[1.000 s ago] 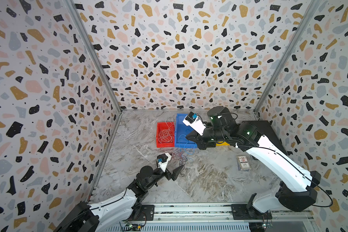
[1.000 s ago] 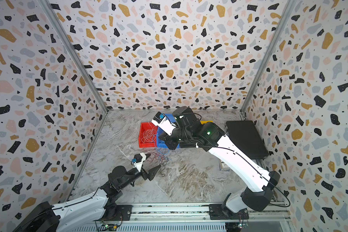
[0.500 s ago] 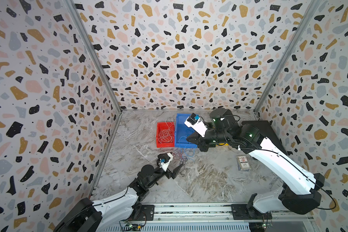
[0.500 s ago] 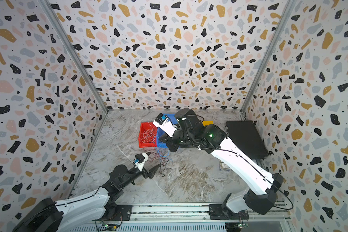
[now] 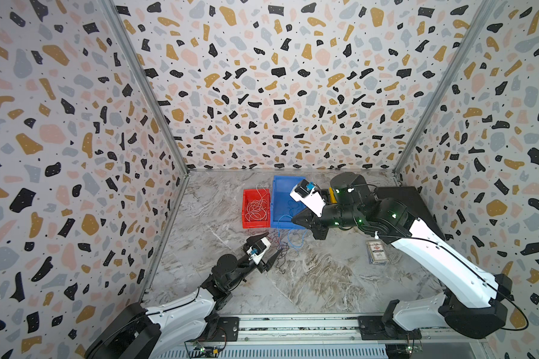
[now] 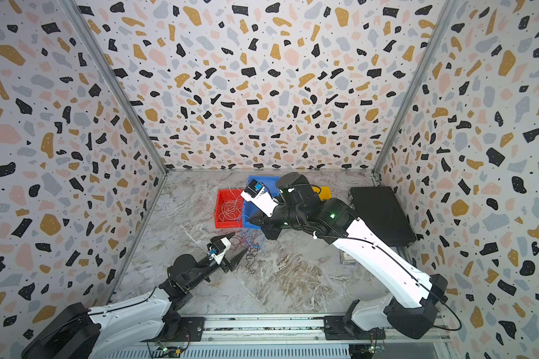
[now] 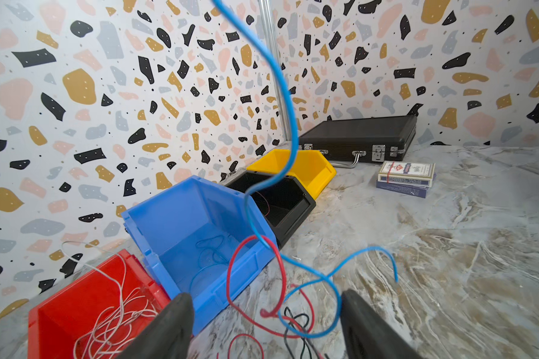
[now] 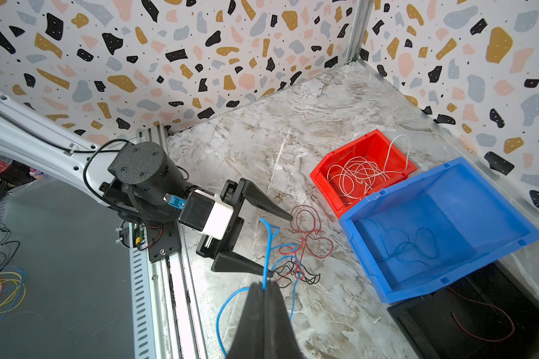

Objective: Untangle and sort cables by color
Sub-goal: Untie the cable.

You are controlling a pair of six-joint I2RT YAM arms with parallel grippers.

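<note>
A tangle of red, blue and black cables (image 5: 281, 250) (image 6: 251, 246) lies on the marble floor in front of the bins. My left gripper (image 7: 266, 323) (image 5: 272, 242) hovers well above the tangle, open, with red, blue and black strands lying loose between its fingers. My right gripper (image 8: 264, 287) (image 5: 293, 219) hangs above the tangle, shut on a blue cable (image 7: 280, 102) that rises from the pile. White cables (image 8: 358, 174) fill the red bin (image 5: 246, 199). Blue cables (image 8: 408, 245) lie in the blue bin (image 5: 277, 183). A red cable (image 8: 479, 323) lies in the black bin (image 7: 305, 202).
A yellow bin (image 7: 318, 167) stands to the right of the black bin. A closed black case (image 7: 355, 136) lies against the right wall, with stacked card decks (image 7: 405, 177) (image 5: 376, 253) in front of it. The arm rail (image 5: 293, 326) runs along the front edge.
My left gripper's jaws have narrowed somewhat above the tangle. The right arm has drifted slightly toward the front, still holding the blue cable.
</note>
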